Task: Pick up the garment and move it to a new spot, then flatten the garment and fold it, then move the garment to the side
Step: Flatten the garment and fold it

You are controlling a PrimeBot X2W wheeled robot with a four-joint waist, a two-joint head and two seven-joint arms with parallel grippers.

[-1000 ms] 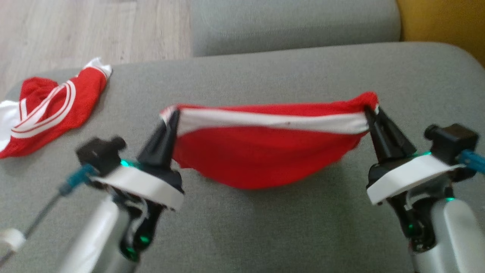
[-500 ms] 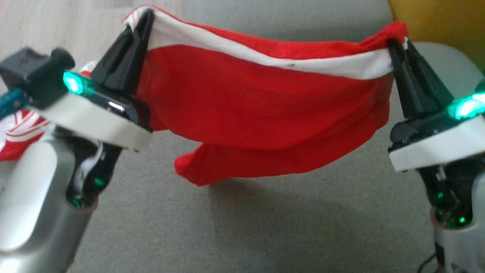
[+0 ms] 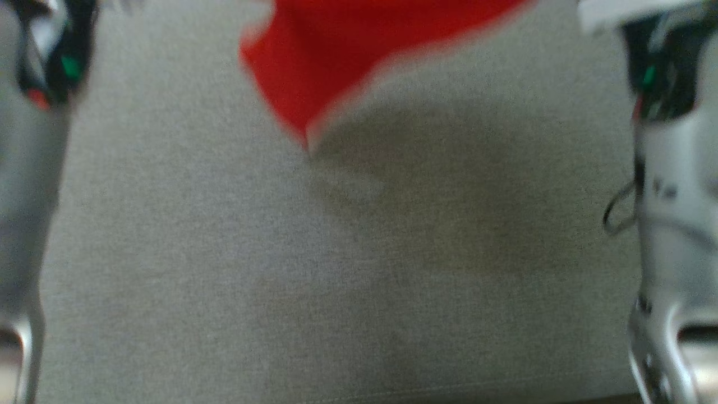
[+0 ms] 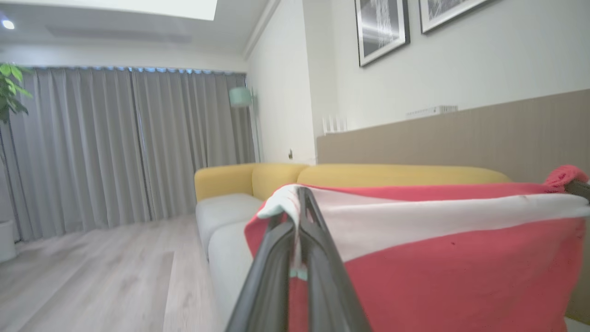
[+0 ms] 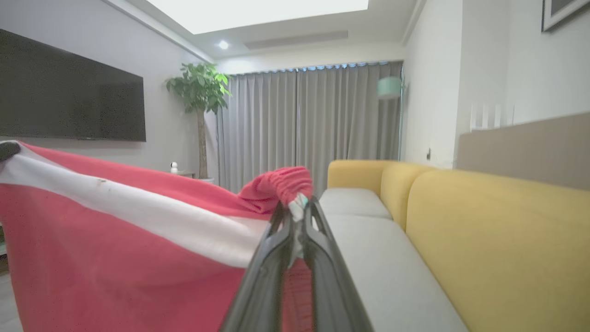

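Note:
The garment (image 4: 438, 258) is red with a white band along its top edge and hangs stretched in the air between my two grippers. My left gripper (image 4: 299, 196) is shut on its left top corner. At the other top corner my right gripper (image 5: 297, 205) is shut on the bunched red and white cloth (image 5: 281, 186). In the head view only the garment's lowest red corner (image 3: 320, 62) dangles above the grey sofa seat (image 3: 280, 269), with my pale forearms at the left edge (image 3: 28, 168) and right edge (image 3: 673, 196).
A yellow sofa back (image 5: 498, 240) runs along the wall beside the grey seat cushions (image 5: 382, 258). Wooden floor (image 4: 92, 276), grey curtains (image 4: 115, 143), a potted plant (image 5: 198, 106) and a wall-mounted dark screen (image 5: 69, 92) lie beyond.
Both grippers have raised the garment from the seat high into the air, out of the head view's top. The head view itself has tilted down toward the seat.

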